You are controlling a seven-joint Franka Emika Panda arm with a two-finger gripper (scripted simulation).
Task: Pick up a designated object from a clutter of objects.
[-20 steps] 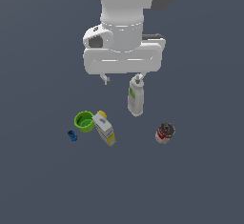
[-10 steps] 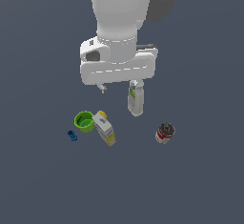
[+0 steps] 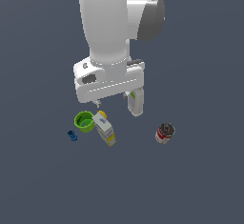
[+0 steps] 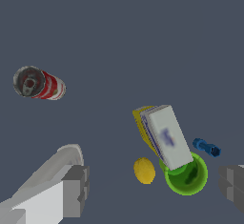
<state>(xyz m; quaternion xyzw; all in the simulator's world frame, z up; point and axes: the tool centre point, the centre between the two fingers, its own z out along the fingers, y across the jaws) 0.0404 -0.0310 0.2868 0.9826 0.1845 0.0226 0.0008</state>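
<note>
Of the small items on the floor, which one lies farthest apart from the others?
The red-white can, standing upright alone toward the exterior view's right. The carton, green cup, yellow ball and blue piece cluster together.

White-grey carton [image 4: 167,137] with yellow band, green cup [image 4: 188,175], yellow ball [image 4: 144,170], blue piece [image 4: 206,147], red-white can [image 4: 40,84], slate-grey worktop [image 4: 119,37].

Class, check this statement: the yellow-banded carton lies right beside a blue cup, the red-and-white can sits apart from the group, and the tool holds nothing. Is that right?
Not quite: the cup beside the carton is green, not blue, as the wrist view shows; the only blue thing is a tiny piece nearby. The rest stands: the can sits apart, and the tool holds nothing.
</note>
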